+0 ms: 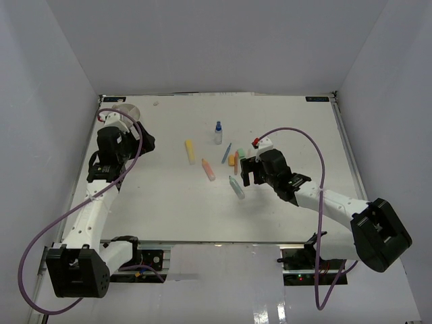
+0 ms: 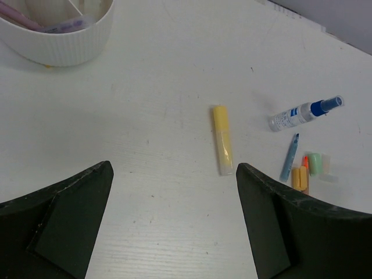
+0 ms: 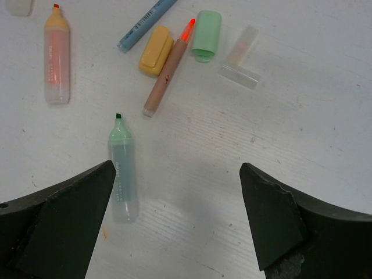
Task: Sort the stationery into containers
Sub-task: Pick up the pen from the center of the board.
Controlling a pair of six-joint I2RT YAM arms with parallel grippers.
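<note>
Stationery (image 1: 190,151) mid-table, tub (image 2: 64,49) far-left edge; left end effector (image 2: 174,174), right end effector (image 3: 178,174) splayed

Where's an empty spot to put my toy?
Bare: the far right of the white table, beyond the right arm, and the near strip by the green marker. Crowded: the middle, around the yellow marker and blue-capped clear bottle.

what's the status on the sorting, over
Left gripper and right gripper: jaws open, empty. Green marker on table beneath right, yellow marker ahead of left. Nothing blocking either.
</note>
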